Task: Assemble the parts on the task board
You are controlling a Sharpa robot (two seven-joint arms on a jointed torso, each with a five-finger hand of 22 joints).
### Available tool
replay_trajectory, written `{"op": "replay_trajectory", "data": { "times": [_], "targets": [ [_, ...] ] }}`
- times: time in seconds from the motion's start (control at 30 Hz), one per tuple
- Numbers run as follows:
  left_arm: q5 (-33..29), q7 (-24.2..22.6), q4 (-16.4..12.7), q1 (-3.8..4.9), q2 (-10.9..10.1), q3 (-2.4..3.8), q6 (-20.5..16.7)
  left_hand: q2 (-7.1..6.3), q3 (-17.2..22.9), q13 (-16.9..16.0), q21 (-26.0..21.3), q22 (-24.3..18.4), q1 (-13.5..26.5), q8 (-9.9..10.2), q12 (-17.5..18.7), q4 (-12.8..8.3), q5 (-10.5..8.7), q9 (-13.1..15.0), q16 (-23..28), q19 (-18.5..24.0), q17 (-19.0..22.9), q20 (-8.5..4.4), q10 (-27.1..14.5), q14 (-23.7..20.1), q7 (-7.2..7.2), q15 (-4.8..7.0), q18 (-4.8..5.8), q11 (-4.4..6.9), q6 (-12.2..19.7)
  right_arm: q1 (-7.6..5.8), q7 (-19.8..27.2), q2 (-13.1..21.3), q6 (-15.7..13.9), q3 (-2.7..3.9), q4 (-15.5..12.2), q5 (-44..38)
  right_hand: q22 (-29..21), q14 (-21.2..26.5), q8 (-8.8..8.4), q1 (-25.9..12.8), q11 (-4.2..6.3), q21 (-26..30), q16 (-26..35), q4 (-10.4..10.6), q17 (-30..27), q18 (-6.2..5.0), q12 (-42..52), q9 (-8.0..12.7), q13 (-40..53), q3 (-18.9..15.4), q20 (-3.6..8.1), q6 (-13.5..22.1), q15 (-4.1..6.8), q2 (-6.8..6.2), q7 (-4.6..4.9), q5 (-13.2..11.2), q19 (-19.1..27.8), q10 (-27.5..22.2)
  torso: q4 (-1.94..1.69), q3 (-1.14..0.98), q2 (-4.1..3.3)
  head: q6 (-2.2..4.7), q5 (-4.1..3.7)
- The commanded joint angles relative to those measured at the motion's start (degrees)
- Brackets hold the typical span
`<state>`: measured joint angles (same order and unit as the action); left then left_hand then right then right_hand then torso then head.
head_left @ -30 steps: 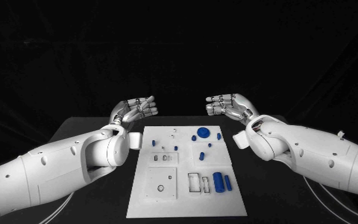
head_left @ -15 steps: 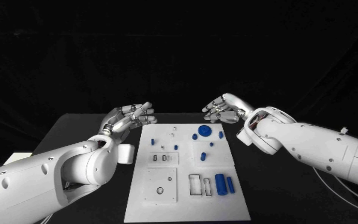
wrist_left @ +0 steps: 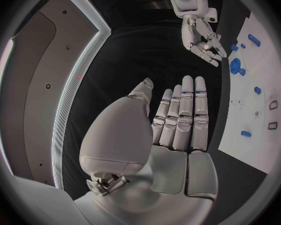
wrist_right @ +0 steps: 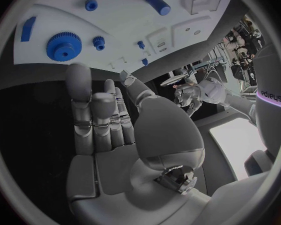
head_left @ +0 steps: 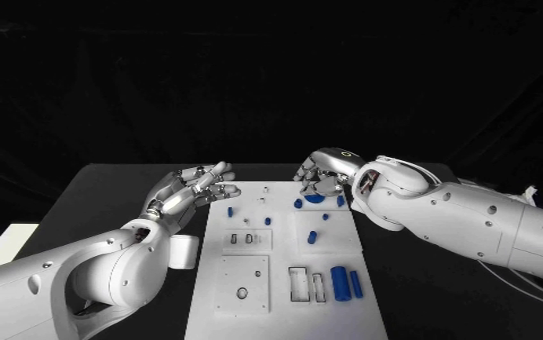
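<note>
Right hand (head_left: 320, 177) hovers, fingers apart and empty, over the large blue gear (head_left: 315, 195) at the task board's (head_left: 283, 308) far end; a careless descent could knock the small gear (wrist_right: 98, 42) beside it. Left hand (head_left: 194, 187) idles empty, fingers spread.

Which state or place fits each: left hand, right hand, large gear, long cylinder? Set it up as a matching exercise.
Things:
1. left hand
2. right hand
3. large gear
4. long cylinder

States:
A. lies at the near end of the board
B. open, beside the board's left edge
C. open, over the board's far end
D. flat at the far end, under a hand

Pairs: 1-B, 2-C, 3-D, 4-A
</note>
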<state>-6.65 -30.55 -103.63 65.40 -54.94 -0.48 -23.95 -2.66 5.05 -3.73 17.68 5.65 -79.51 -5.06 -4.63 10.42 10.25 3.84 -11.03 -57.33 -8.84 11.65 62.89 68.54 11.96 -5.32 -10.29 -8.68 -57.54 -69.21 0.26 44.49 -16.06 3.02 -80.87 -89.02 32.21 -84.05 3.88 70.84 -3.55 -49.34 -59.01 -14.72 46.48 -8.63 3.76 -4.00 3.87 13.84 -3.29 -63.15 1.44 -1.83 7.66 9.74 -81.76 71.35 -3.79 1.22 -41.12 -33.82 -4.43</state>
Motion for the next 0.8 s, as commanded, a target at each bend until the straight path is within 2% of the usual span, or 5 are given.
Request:
{"op": "replay_trajectory", "data": {
  "times": [0.03,0.13,0.37,0.67,0.8],
  "targets": [
    [0.3,-0.1,-1.0,0.23,-0.2,0.14,1.8,0.16,-0.4,0.0,-0.3,-0.2,0.5,0.5,0.3,0.0,-0.34,-0.1,0.5,-0.2,-0.1,0.19,0.4,-0.3,0.21,-0.28,-0.2,-0.11,-0.3,-0.62,-4.0,-0.2,4.0,0.06,-0.4,-7.7,5.1,-2.8,-0.24,-0.5,-0.27,-4.6,-4.0,0.1,4.0,1.02,-0.1,-0.1,0.0,0.8,-0.26,0.3,-0.34,-0.39,0.08,-0.3,0.2,-0.7,-0.65,0.09,-1.46,0.3,-0.27],
    [0.3,0.0,-1.3,0.29,-0.2,0.18,1.9,0.18,-0.5,0.0,-0.4,-0.2,0.5,0.5,0.4,0.0,-0.34,-0.1,0.6,-0.2,-0.1,0.22,0.3,-0.4,0.23,-0.32,-0.2,-0.13,-0.2,-1.11,-4.7,-0.3,4.7,0.07,-0.8,-8.7,7.8,-2.6,-0.19,-0.6,-0.28,-7.2,-6.4,0.4,6.4,1.27,-0.2,-0.1,0.0,1.3,-0.47,0.2,-0.27,-0.61,0.21,-0.3,0.5,-1.0,-0.81,0.17,-1.73,0.06,-0.57],
    [0.3,0.3,-1.5,0.35,-0.1,0.22,2.1,0.2,-0.6,0.0,-0.5,-0.3,0.6,0.7,0.6,0.0,-0.34,-0.1,0.8,-0.1,-0.2,0.27,0.3,-0.6,0.27,-0.38,-0.19,-0.18,-0.2,-2.04,-6.5,-0.4,7.2,0.07,-1.2,-11.8,12.7,-2.1,-0.17,-0.6,-0.53,-12.0,-10.1,1.1,10.2,1.49,-0.2,-0.2,-0.1,2.3,-1.04,0.1,-0.43,-1.37,0.16,-0.7,1.7,-1.8,-1.1,0.43,-2.34,0.33,-1.17],
    [0.3,0.4,-1.6,0.36,-0.2,0.22,2.0,0.2,-0.6,0.0,-0.6,-0.4,0.6,0.7,0.6,-0.1,-0.34,-0.1,0.9,-0.1,-0.2,0.29,0.3,-0.6,0.29,-0.41,-0.19,-0.2,-0.2,-2.24,-7.8,-0.6,11.4,0.07,-1.2,-13.9,16.1,-2.2,-0.19,-0.7,-0.74,-15.1,-12.7,2.0,12.9,1.75,-0.2,-0.2,-0.1,2.3,-1.45,0.2,-0.69,-2.2,0.09,-1.5,2.0,-3.1,-1.17,0.5,-2.72,0.39,-1.45],
    [0.3,0.5,-1.6,0.36,-0.2,0.22,2.0,0.2,-0.6,0.0,-0.6,-0.4,0.6,0.7,0.6,-0.1,-0.34,-0.1,0.9,-0.1,-0.2,0.29,0.2,-0.6,0.29,-0.41,-0.19,-0.2,-0.2,-2.19,-7.8,-0.8,12.1,0.06,-0.7,-14.3,16.5,-2.2,-0.18,-0.5,-0.75,-15.5,-13.0,2.2,13.2,1.75,-0.2,-0.2,-0.1,2.4,-1.51,0.1,-0.71,-2.21,0.09,-1.6,2.2,-3.2,-1.36,0.43,-2.89,0.3,-1.55]
  ]
}}
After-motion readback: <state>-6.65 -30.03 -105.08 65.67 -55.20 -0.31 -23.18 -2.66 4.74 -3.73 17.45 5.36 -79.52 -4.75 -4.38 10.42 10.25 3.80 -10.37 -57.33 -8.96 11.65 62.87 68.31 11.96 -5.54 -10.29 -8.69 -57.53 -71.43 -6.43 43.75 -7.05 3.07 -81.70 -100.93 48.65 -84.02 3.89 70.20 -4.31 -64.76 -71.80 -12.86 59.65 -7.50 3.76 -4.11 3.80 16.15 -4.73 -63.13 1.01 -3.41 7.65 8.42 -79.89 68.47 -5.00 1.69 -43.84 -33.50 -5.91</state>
